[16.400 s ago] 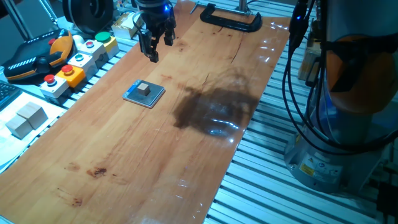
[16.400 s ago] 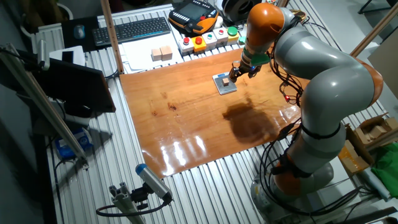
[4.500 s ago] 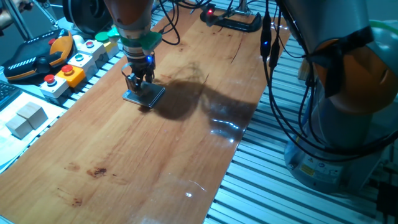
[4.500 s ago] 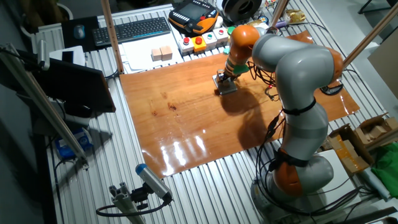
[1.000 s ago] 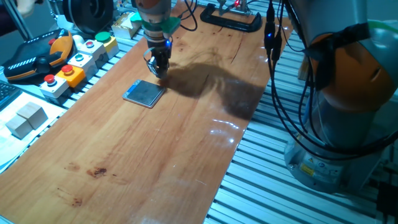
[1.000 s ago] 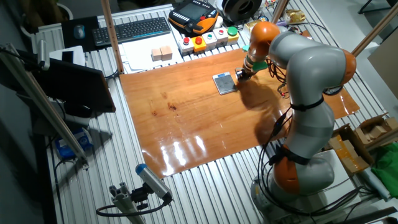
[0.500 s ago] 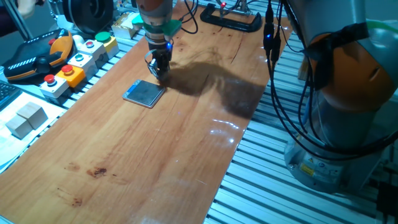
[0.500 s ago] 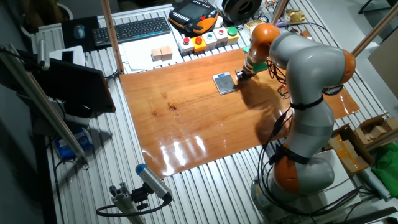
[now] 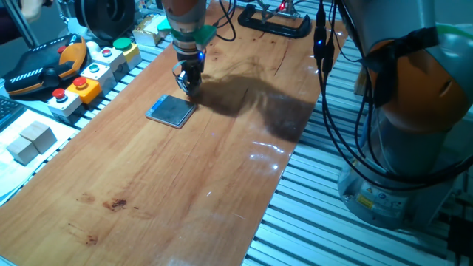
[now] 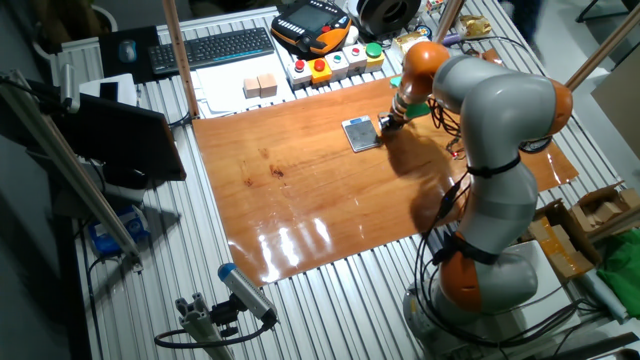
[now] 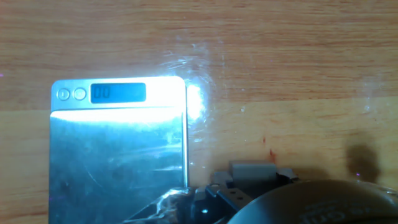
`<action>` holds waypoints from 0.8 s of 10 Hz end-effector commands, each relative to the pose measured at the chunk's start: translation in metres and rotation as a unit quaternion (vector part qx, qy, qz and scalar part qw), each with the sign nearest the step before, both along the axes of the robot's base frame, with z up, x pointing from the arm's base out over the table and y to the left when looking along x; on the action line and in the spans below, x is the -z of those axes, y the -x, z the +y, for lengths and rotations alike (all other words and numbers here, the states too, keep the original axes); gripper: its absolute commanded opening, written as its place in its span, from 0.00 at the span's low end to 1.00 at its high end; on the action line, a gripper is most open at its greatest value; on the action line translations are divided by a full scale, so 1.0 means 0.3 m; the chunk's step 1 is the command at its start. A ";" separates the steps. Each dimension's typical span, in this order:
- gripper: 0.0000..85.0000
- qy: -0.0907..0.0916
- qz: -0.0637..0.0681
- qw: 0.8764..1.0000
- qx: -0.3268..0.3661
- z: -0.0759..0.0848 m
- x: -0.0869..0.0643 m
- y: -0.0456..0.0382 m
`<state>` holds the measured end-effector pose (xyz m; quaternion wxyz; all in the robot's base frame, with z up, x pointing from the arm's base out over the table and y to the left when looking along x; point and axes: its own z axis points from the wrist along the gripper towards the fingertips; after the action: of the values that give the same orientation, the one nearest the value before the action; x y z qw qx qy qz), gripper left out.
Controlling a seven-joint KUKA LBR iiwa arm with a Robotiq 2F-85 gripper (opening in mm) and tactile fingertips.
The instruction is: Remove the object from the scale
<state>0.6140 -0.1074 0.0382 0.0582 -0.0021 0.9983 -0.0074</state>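
The scale (image 9: 171, 111) is a thin square plate with a dark top and a blue-silver rim, lying on the wooden board. Its top is bare. It also shows in the other fixed view (image 10: 360, 133) and fills the left of the hand view (image 11: 118, 155), where its display reads 00. My gripper (image 9: 188, 83) is low over the wood just past the scale's far right corner, fingers close together. In the hand view a small grey cube (image 11: 254, 169) sits at the fingertips, off the plate. In the fixed views the cube is hidden by the fingers.
Button boxes (image 9: 89, 70) and an orange-black pendant (image 9: 44, 66) line the board's left edge. Two pale grey blocks (image 9: 29, 140) lie at the near left. A black clamp (image 9: 273, 22) sits at the far end. A keyboard (image 10: 210, 48) is behind the board.
The cube that stood on the scale is off it. My gripper came down on the plate, then moved to the wood beside it. Over the last second it has stayed still.
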 end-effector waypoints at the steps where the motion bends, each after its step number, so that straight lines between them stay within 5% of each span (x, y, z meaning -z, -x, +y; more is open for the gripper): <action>1: 0.64 -0.001 -0.003 1.000 0.002 0.000 0.000 0.000; 3: 0.70 -0.005 -0.006 1.000 0.006 0.001 -0.002 0.000; 6: 0.72 0.001 -0.004 1.000 0.005 0.010 -0.080 -0.006; 8: 0.63 0.001 0.005 1.000 0.011 0.056 -0.148 -0.003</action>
<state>0.6145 -0.0881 0.0834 0.0504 0.0109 0.9986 -0.0076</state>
